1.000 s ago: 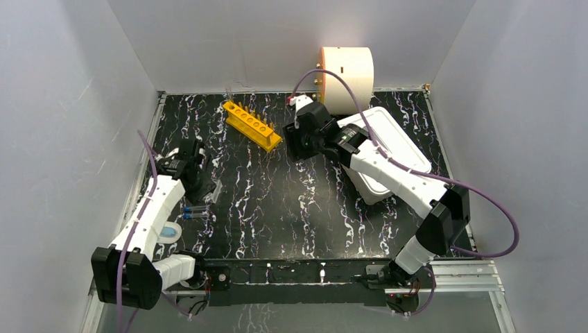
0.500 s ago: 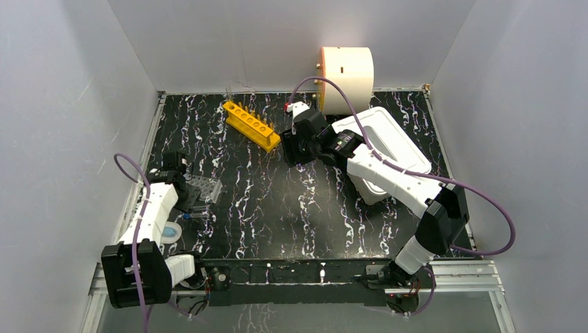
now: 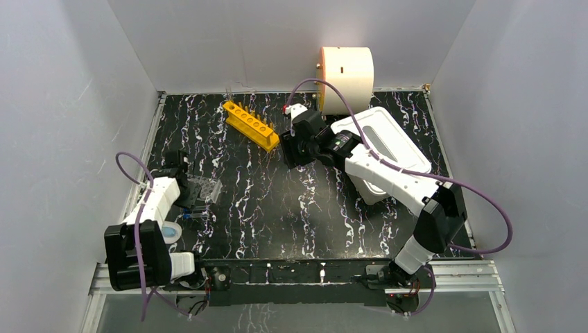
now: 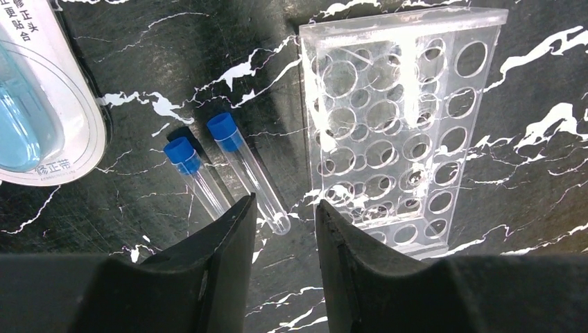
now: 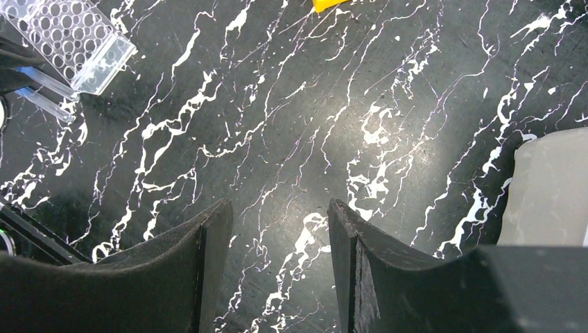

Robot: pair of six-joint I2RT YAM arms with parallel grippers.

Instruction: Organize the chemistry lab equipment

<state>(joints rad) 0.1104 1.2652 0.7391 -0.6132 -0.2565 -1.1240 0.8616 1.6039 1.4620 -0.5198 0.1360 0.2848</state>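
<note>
Blue-capped vials [image 4: 246, 170] lie flat near-left on the table, just beside clear well plate [image 4: 395, 125]; left gripper [image 4: 284, 208] hangs over one tube's tip w/ jaws apart, gripping nothing. Mid-table, right gripper [image 5: 279, 205] gapes empty. Step is prob. vial pickup: next needs a drop & squeeze, then carry to orange tube rack [image 3: 252, 125] at back.

Clear well plate [image 4: 402, 125] flat; two blue-capped vials [image 4: 249, 177] lying just beside it; orange tube rack [image 3: 252, 125] well apart.

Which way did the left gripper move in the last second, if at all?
Yes: the left gripper drew back leftward and toward the near edge, farther from the orange tube rack.
</note>
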